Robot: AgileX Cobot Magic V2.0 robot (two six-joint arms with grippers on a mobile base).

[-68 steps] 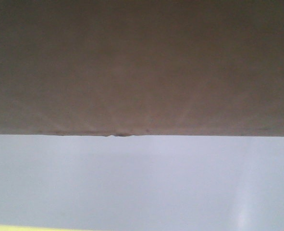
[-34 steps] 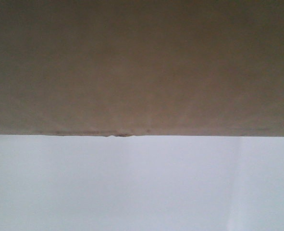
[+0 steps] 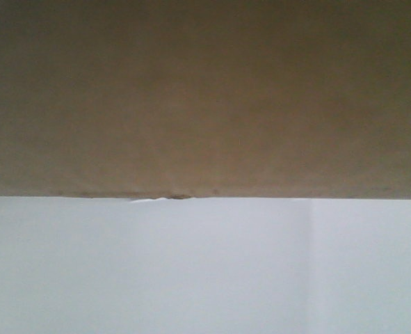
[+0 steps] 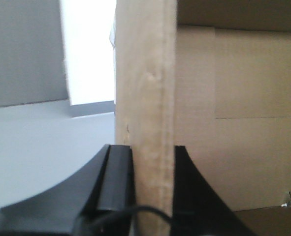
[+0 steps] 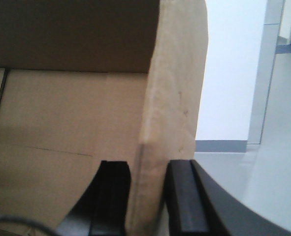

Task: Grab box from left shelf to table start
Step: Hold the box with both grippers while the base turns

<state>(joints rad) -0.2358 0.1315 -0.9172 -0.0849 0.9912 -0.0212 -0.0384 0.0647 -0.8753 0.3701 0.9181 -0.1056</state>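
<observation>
— Where is the box (image 3: pixel 205 97) right now?
— Carried between the two arms, as far as I can judge. In the front view it fills the whole upper half of the frame. Its bottom edge runs straight across the middle, with only a pale grey surface (image 3: pixel 205 271) below.
— Is that the table?
— I can't tell. It is plain and unmarked, and the shelf is in none of the views.
— And the grip?
— The left gripper (image 4: pixel 152 189) is clamped on a cardboard side wall, with black fingers (image 4: pixel 116 182) pressed against both faces at the bottom centre of its wrist view. The right gripper (image 5: pixel 147 196) is closed the same way on the opposite wall, low in its frame. The open inside of the box lies to the left there.
— Why pinch the walls instead of hugging the sides?
— I'd say the box is far wider than either jaw opening, so a thin wall is all they can close on. One hold at each end should also keep it level.
— Any risk?
— Cardboard bends. The right wall looks a little bowed towards the top of the frame, so I'd want both arms lowering evenly and gently
</observation>
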